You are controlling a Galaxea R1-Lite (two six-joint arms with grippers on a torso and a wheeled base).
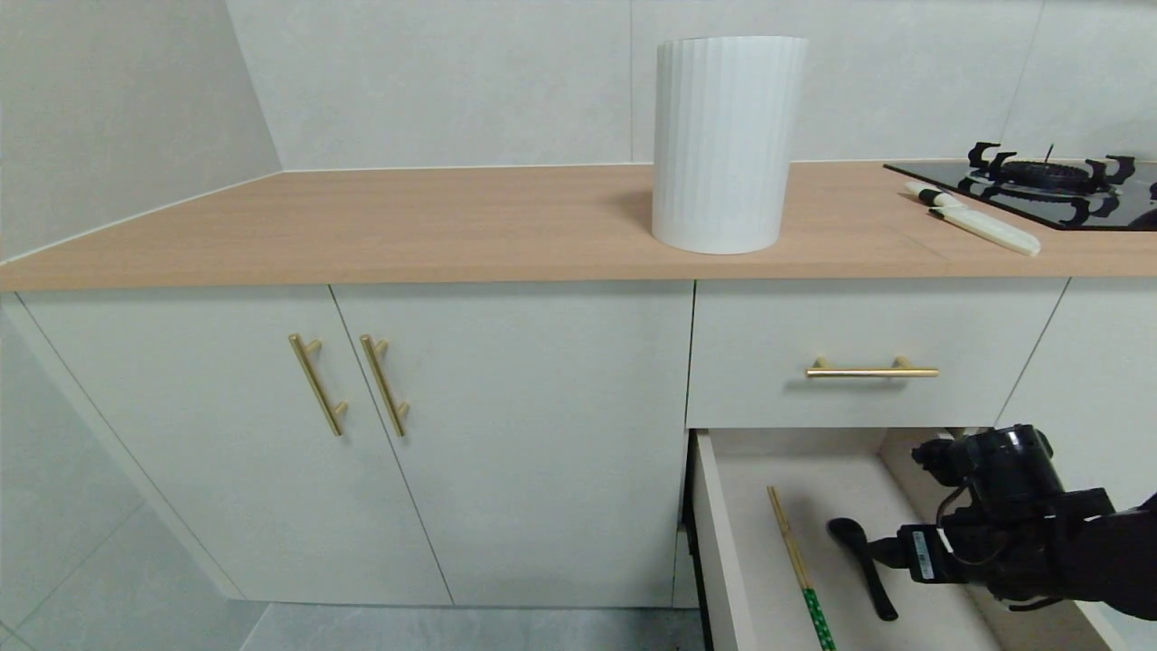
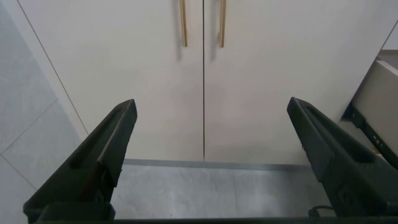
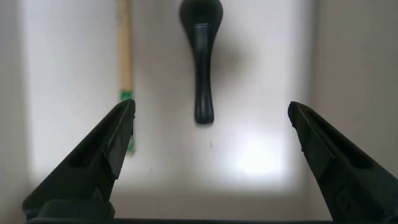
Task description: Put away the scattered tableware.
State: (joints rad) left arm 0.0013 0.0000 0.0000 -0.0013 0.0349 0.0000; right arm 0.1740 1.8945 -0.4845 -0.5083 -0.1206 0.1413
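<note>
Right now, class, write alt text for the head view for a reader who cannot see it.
An open drawer under a wooden counter holds chopsticks and a black spoon, with the robot's right hand over it. A white ribbed canister stands on the counter, a gas hob farther right.

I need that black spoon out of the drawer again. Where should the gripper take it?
Take the black spoon by the middle of its handle, from straight above, jaws across it: it lies flat on the drawer floor, the handle slim and straight, with the chopsticks lying apart beside it.
</note>
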